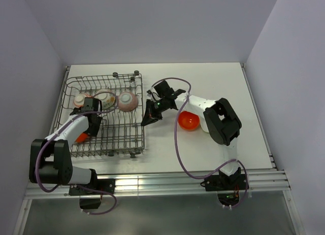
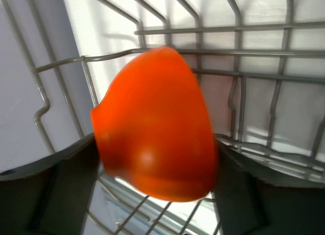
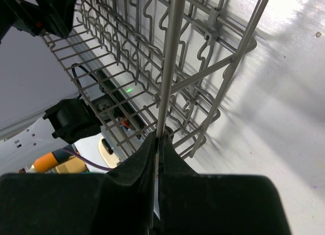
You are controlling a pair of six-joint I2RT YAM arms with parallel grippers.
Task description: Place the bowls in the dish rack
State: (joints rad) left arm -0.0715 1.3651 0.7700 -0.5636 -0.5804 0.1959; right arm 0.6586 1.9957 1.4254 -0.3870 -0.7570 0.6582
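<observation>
Orange gloss all over: found the first orange bowl point(image 2: 152, 123) lodged between the dark fingers point(image 2: 51, 194) of the left gripper point(image 2: 156, 146), filling the whole gap from one finger to the other. Noted those fingers spread wide, one at each flank of the bowl, with their edges meeting it in a blurred wrist view; cannot tell whether pressing on it or merely alongside. Recorded the bowl as tilted, not sitting level, with grey wires of the dish rack point(image 2: 254, 53) behind and beneath it. Placed it, from the overhead view, inside the rack in the near left part, close to the left wall and mostly hidden under the left arm point(image 1: 71, 126). Found the right gripper point(image 3: 157, 143) at the rack's right side, fingers closed tight on the top rim wire of the rack, the wire running level out of the pinch. Moving outward, logged further bowls in the far half of the rack: a pinkish bowl point(image 1: 128, 100) toward the middle, a pale bowl point(image 1: 81, 100) with red-orange markings near the left wall, and between them another pale one partly hidden behind the left wrist. Logged a second orange bowl point(image 1: 187, 122) outside the rack, open side up on the white table point(image 1: 213, 77), just beside the right arm point(image 1: 218, 121) and apart from that arm's fingers.
</observation>
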